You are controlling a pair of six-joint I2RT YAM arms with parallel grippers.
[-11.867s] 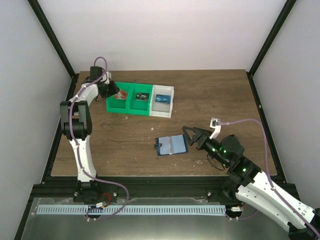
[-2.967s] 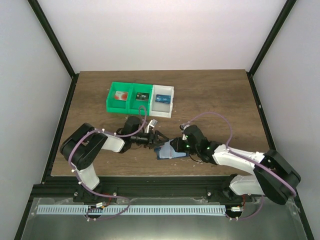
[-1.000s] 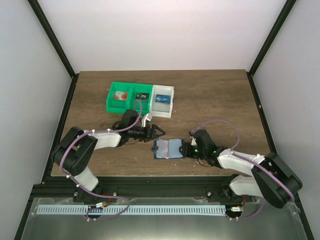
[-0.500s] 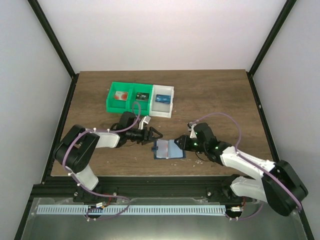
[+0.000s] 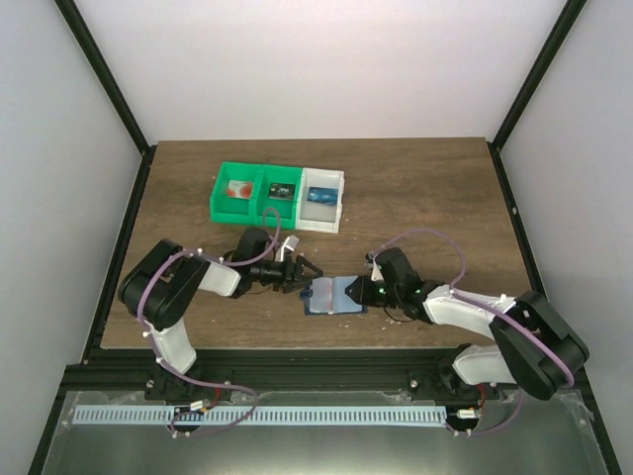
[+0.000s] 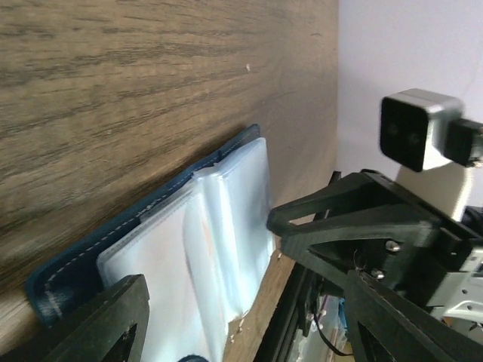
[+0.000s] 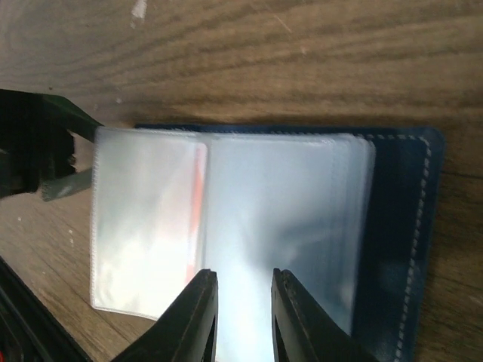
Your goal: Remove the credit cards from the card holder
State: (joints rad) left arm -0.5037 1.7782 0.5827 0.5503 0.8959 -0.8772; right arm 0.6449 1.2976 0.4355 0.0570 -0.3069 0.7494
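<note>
The dark navy card holder (image 5: 334,296) lies open and flat on the table, its clear pocket panels (image 7: 226,219) facing up. A red strip shows along the inner edge of the empty left pocket. A credit card (image 5: 237,190) lies in the green bin. My right gripper (image 5: 362,292) reaches in from the right, and its fingers stand a narrow gap apart over the right pocket (image 7: 243,317). My left gripper (image 5: 305,273) is wide open at the holder's left edge (image 6: 249,332), with the holder (image 6: 181,249) between its fingers and nothing gripped.
A green bin (image 5: 220,203) with two compartments and a white bin (image 5: 339,203) stand together behind the holder, each holding small items. The table's near edge (image 5: 326,346) runs just in front of the holder. The right arm's wrist camera (image 6: 419,130) shows close ahead in the left wrist view.
My right gripper has come down onto the holder's pockets. My left gripper has moved down toward the holder's left edge. The holder stays flat but has shifted and turned slightly.
</note>
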